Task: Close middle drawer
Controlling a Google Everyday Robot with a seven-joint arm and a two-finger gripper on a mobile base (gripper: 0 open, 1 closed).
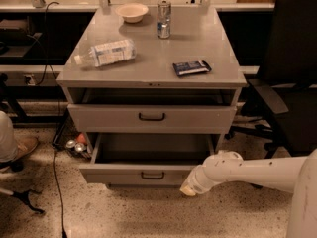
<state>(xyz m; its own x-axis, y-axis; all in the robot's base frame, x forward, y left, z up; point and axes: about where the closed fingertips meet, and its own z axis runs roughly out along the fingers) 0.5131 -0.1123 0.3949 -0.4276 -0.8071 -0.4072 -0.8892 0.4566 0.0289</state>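
The middle drawer (119,174) stands pulled out well forward of the cabinet, its deep grey tray (153,148) open and empty, with a small dark bar handle (152,175) on its flat front. The upper drawer (99,118) above it is slightly ajar. The lowest drawer is hidden under the open one. My gripper (189,189) is at the end of the white arm (247,170), low at the right end of the middle drawer's front, touching or nearly touching it.
On the cabinet top (148,73) lie a plastic bottle (105,52), a bowl (132,12), a can (163,19) and a dark snack packet (191,67). A black office chair (290,83) stands to the right. Cans (74,145) and a cable (57,182) lie on the floor at the left.
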